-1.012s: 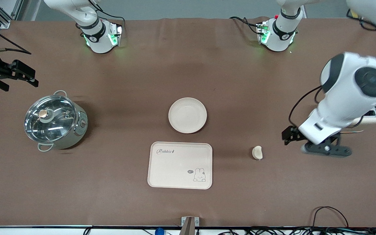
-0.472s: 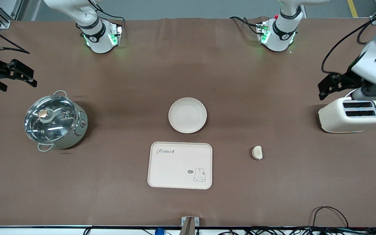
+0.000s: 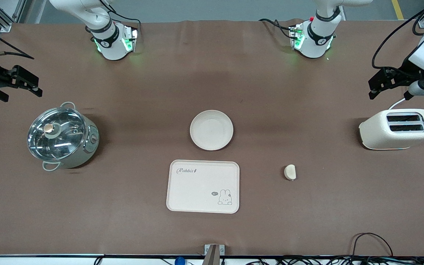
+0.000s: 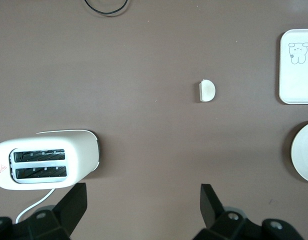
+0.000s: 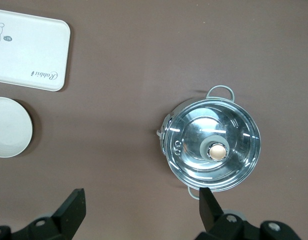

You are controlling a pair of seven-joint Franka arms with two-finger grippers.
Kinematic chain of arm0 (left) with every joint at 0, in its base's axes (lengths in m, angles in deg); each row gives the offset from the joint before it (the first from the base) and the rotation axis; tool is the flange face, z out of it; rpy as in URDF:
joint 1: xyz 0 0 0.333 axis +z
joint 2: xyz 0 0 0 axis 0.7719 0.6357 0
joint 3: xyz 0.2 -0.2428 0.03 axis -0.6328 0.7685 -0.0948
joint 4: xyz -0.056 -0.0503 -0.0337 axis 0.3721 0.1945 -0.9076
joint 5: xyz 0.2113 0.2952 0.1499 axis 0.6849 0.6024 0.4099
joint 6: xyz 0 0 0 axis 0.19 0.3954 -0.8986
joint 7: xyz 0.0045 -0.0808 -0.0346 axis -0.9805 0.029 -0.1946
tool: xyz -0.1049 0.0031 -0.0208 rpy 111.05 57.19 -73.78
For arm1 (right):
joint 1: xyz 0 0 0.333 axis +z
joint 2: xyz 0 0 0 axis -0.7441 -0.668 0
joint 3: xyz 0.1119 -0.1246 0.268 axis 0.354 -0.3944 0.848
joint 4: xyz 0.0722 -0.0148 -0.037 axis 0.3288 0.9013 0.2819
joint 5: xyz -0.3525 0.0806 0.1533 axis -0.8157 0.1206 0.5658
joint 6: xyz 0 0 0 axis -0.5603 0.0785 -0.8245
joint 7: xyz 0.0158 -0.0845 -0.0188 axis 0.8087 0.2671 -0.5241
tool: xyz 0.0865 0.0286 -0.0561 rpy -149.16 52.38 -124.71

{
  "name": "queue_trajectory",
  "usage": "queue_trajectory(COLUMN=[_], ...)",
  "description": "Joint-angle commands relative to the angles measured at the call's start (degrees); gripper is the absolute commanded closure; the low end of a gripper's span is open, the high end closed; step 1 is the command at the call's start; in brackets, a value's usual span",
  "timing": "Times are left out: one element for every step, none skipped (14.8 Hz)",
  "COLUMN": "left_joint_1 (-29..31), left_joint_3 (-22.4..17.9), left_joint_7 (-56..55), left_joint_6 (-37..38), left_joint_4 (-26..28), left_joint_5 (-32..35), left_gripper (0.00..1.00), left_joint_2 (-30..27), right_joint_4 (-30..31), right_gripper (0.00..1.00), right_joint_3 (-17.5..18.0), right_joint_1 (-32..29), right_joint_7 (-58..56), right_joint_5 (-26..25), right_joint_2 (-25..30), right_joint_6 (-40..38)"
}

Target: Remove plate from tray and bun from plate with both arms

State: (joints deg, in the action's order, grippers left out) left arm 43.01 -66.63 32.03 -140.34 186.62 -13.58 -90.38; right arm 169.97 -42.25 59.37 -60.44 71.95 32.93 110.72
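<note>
Tray [image 3: 202,186] with a rabbit print lies nearest the front camera; the bun [image 3: 290,172] sits on the table beside it, toward the left arm's end. The plate [image 3: 211,130] rests just farther back, empty. The left gripper [image 3: 390,82] hangs above the table near a toaster [image 3: 398,128], fingers apart. The right gripper [image 3: 15,84] hangs near a lidded pot [image 3: 62,137], fingers also apart.

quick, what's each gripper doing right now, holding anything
Left gripper: open, holding nothing, up over the table near the toaster.
Right gripper: open, holding nothing, up near the pot.
</note>
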Motion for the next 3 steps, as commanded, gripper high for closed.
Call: queue_trajectory(left_joint_1=[0.05,-0.04,0.31], left_joint_3=[-0.25,-0.17,-0.25], left_joint_7=[0.93,0.67,1.28], left_joint_6=[4.02,5.51,6.65], left_joint_4=[-4.07,-5.29,-5.83], left_joint_5=[-0.6,-0.34,-0.95], left_gripper=[0.0,0.0,0.0], left_joint_2=[1.68,1.95,2.56], right_joint_4=[-0.07,-0.16,-0.25], right_gripper=[0.0,0.0,0.0], right_joint_3=[0.09,0.09,0.09], right_joint_1=[0.23,0.41,0.58], right_joint_7=[0.43,0.43,0.43], right_joint_5=[0.62,0.62,0.62], right_joint_2=[-1.02,-1.02,-1.02], right_joint_6=[-0.25,-0.25,-0.07])
